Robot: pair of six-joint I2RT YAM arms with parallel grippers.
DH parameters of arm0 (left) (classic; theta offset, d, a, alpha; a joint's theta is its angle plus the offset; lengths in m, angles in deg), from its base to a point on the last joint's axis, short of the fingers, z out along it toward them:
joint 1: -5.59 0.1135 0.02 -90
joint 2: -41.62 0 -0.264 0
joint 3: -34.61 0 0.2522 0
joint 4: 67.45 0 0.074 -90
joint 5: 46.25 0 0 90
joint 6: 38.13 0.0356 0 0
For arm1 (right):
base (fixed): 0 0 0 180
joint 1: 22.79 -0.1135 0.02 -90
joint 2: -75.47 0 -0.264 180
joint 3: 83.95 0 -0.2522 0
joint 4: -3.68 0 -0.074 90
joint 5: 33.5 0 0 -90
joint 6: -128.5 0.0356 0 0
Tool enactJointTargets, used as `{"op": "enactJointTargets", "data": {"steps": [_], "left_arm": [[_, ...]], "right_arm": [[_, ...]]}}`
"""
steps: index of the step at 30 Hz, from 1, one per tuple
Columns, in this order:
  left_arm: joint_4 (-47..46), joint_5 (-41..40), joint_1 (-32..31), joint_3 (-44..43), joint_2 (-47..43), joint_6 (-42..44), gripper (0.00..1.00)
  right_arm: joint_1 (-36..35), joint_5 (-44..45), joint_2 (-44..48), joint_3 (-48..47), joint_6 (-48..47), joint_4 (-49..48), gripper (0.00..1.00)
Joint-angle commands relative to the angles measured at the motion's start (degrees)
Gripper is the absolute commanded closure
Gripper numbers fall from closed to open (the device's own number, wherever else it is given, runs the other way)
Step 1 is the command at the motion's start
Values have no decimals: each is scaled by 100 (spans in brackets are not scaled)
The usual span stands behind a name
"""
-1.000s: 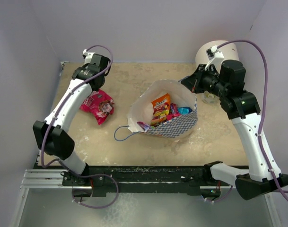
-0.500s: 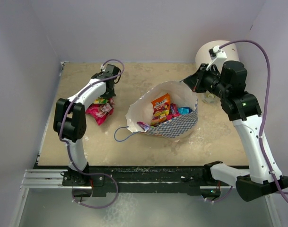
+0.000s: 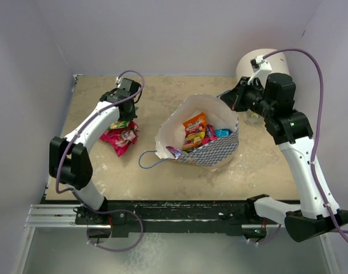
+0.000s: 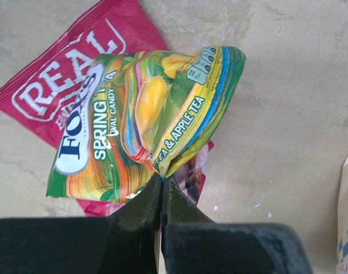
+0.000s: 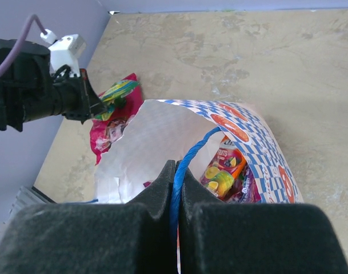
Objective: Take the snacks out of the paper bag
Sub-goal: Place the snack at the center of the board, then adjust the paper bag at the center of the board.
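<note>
Snacks (image 3: 198,132) lie packed in the open bag (image 3: 211,154), which stands near the middle of the table (image 3: 265,171) with its mouth up. You can see an orange packet on top, pink and blue ones beside it, and a purple one at the near rim.

Your left gripper (image 4: 162,184) has its jaws pressed together on the lower edge of a green packet (image 4: 142,114) marked "Spring Tea". The packet fans out beyond the fingertips, over a red packet (image 4: 59,85) that lies flat on the table. Whether the two packets touch, you cannot tell. From the top view, this gripper sits left of the bag, well apart from it, above a small pile (image 3: 119,138) of red and pink packets.

Your right gripper (image 5: 175,171) is clamped tight on the blue cord (image 5: 192,153) at the bag's far rim. The cord runs from between the fingers to the checked wall. In that wrist view the bag's plain white inside shows on the left, and bright packets sit low on the right.

The other cord (image 3: 145,162) lies in a loop on the table at the bag's near left. A white cylinder (image 3: 251,63) stands in the far right corner, behind your right arm.
</note>
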Motion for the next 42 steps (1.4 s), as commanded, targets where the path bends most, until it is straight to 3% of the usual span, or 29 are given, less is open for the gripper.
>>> {"op": "enactJointTargets", "data": {"steps": [1, 6, 11, 18, 21, 25, 26, 28, 32, 34, 38, 42], "left_arm": [[223, -171, -1, 288, -463, -177, 100], [511, 18, -1, 538, -575, -542, 100], [-175, 356, 5, 1215, -527, -528, 100], [-701, 1119, 37, 1232, -196, -644, 98], [-747, 1237, 32, 1368, -327, -689, 86], [-775, 1398, 34, 1501, -871, -730, 56], [-767, 1448, 35, 1533, -1028, -745, 47], [-743, 1518, 34, 1594, -1364, -777, 38], [-673, 1774, 37, 1535, -2027, -733, 28], [-556, 1851, 34, 1402, -2301, -751, 24], [-292, 2095, 35, 1011, -2717, -747, 19], [136, 2571, 34, 514, -3044, -729, 18]], "right_arm": [[17, -203, -15, -139, 55, -310, 100], [16, -162, -68, -335, -101, -196, 100], [17, -183, -2, -269, -209, -183, 100], [17, -274, 101, -187, -246, -195, 100], [17, -255, 135, -145, -229, -237, 100], [17, -399, 171, -66, -114, -256, 100], [17, -554, 185, -15, -80, -280, 100], [17, -1276, 211, 191, -68, -577, 100], [-52, -2982, 200, 743, 4, -1679, 100], [-188, -3367, 107, 876, 263, -1928, 100], [-647, -3141, -292, 348, 390, -1717, 100], [-681, -2107, -641, -711, 641, -738, 100]]}}
